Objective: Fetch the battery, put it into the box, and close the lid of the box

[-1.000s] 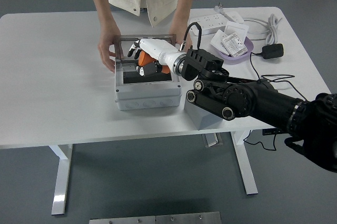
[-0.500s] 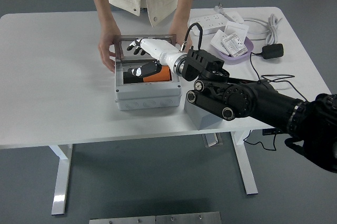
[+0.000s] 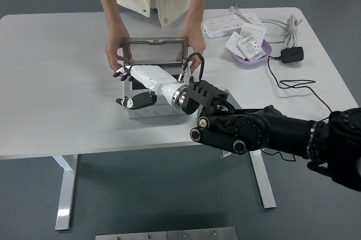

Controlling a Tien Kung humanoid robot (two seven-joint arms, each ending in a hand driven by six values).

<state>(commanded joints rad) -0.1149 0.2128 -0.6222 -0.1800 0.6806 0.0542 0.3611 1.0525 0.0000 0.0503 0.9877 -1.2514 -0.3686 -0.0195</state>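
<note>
Now the right hand (image 3: 135, 86) lies over the grey box (image 3: 151, 107) near the middle of the white table (image 3: 56, 71), its white palm stretched from the wrist at about 4 o'clock toward the fingertips at 10 o'clock. Its fingers (image 3: 120, 73) are spread and relaxed, closed on nothing, and the thumb (image 3: 135, 101) hangs down over the box's front wall at 7 o'clock. The battery cannot be made out: the hand and forearm cover the box's opening, so neither its place nor the way its long axis runs can be told (nothing orange shows past the palm). The lid (image 3: 155, 50) stands raised at the box's 12 o'clock edge, its long side running from 9 to 3 o'clock, tilted back toward the far side. A person's hands (image 3: 115, 57) hold the lid's two ends, one at 9 o'clock, one at 3 o'clock. At 2 o'clock on the table sit a purple bowl (image 3: 248, 58) and a power strip (image 3: 223, 25).
</note>
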